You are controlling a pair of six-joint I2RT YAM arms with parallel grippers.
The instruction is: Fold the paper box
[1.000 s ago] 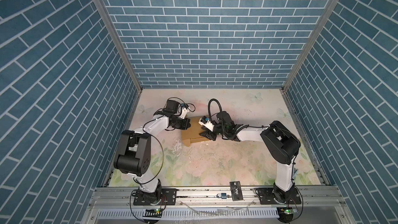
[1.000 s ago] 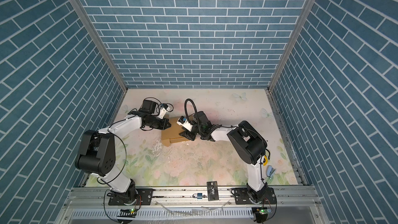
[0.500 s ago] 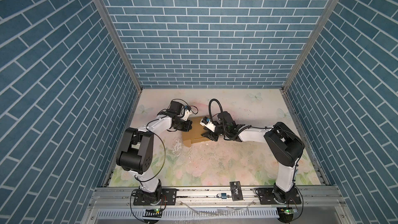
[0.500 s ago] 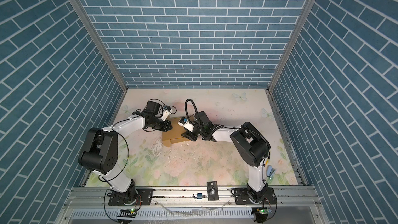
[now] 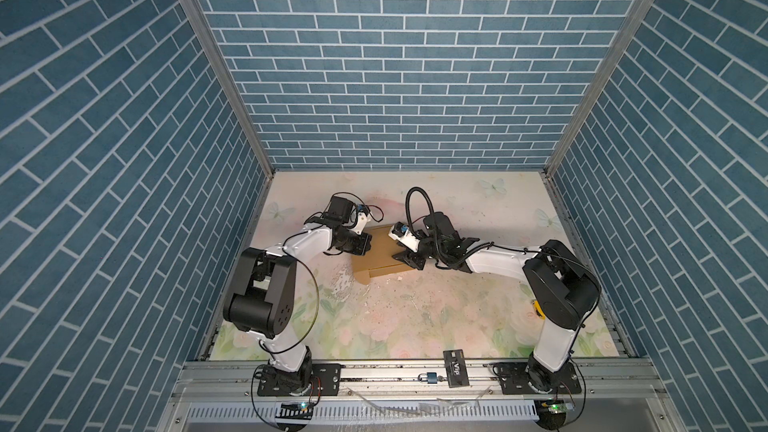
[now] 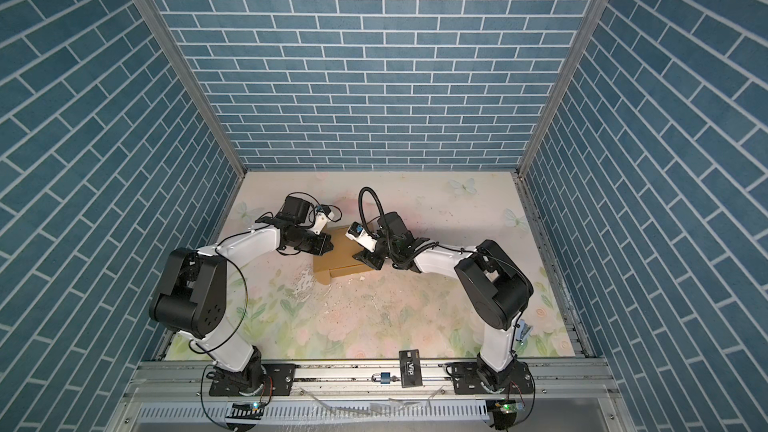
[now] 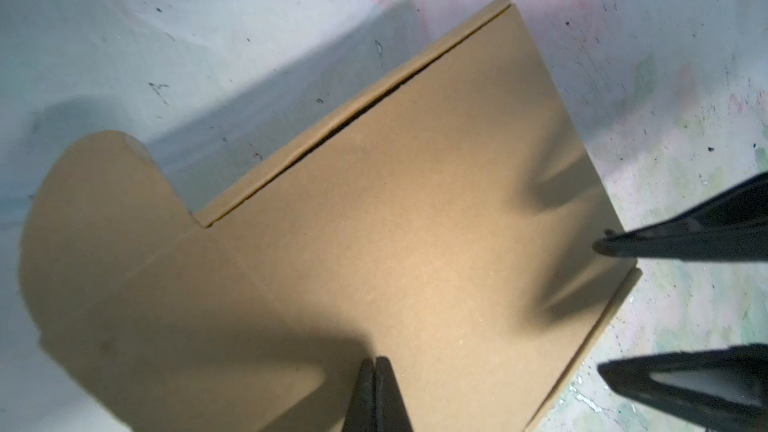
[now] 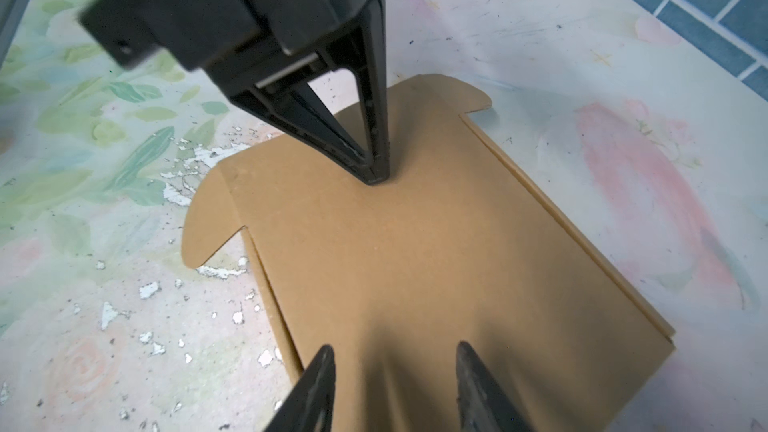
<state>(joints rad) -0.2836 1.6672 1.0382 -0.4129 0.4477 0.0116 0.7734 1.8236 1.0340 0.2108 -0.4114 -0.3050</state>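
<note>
The paper box is seen lying flat mid-table, between both arms. The left gripper is pressed shut and empty, its tips on the cardboard. The right gripper is held half parted over the opposite end, with nothing gripped. A black card and padlock are side by side on the front rail.

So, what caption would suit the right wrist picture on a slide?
Shut left gripper rests its tip on the flat cardboard box; open right gripper poised at its edge.
</note>
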